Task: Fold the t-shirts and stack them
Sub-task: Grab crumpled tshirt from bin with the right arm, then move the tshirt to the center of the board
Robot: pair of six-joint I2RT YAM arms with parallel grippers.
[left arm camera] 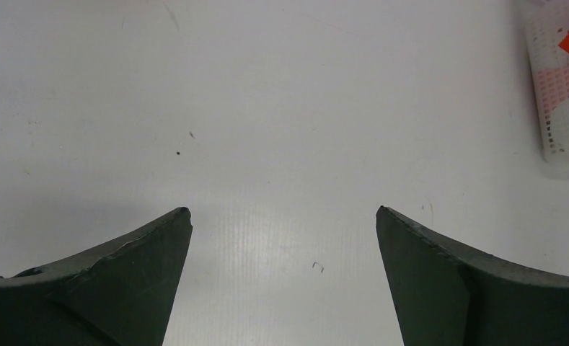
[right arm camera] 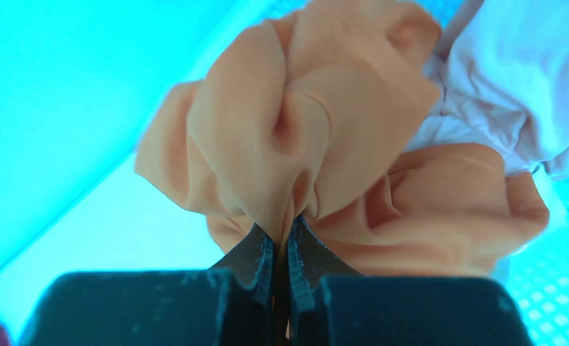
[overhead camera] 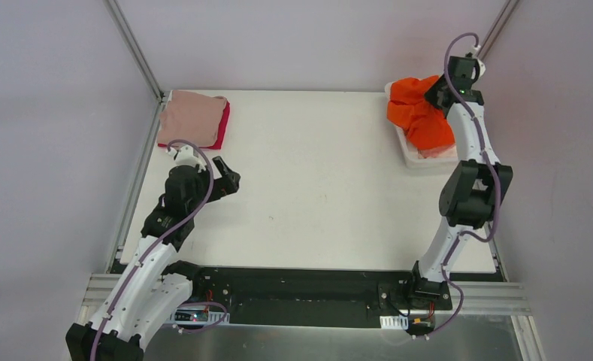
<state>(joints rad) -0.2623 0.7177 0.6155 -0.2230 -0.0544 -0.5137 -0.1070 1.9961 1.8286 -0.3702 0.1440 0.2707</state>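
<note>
A dusty pink t-shirt [overhead camera: 192, 116] is lying folded on a crimson t-shirt [overhead camera: 224, 126] at the far left corner of the table [overhead camera: 316, 173], so 2 look done. The right gripper [right arm camera: 281, 234] is pinching a bunch of the orange t-shirt [right arm camera: 324, 130], which is lying crumpled in the white lattice basket [overhead camera: 421, 159] over a pale shirt [right arm camera: 512, 86]. The left gripper [left arm camera: 283, 216] is hovering wide open, holding nothing. Those basket shirts are, I judge, awaiting folding

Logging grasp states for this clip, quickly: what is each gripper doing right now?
Left gripper: open, holding nothing.
Right gripper: shut on a bunched fold of the orange t-shirt.
</note>
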